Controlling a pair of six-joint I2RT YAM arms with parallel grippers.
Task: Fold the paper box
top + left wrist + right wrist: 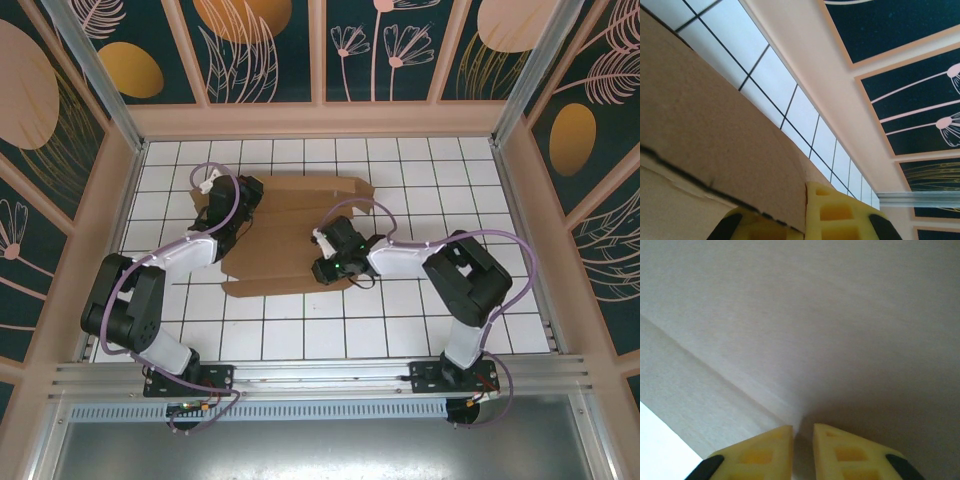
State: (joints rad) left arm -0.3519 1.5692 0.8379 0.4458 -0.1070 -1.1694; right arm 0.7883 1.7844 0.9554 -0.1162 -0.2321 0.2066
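**Two arms meet over brown mailer**

On the white-tiled table (420, 180), the left gripper (777, 200) is clamped on the far-left edge of the paper box (290, 235). The box lies mostly flat mid-table. The right gripper (802, 429), fingers a sliver apart, holds its tips against the cardboard's near right part.

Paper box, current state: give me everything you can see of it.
The paper box is a plain brown, matte cardboard die-cut sheet with crease lines and angled flaps along its far edge. It lies on the white tiled table, near the middle, partly folded, panels overlapping. The left gripper pinches a panel edge at its far left; the cut edge there looks rough. The right gripper, jaws slightly apart, sets its tips against a smooth panel beside a crease, on the box's right side.
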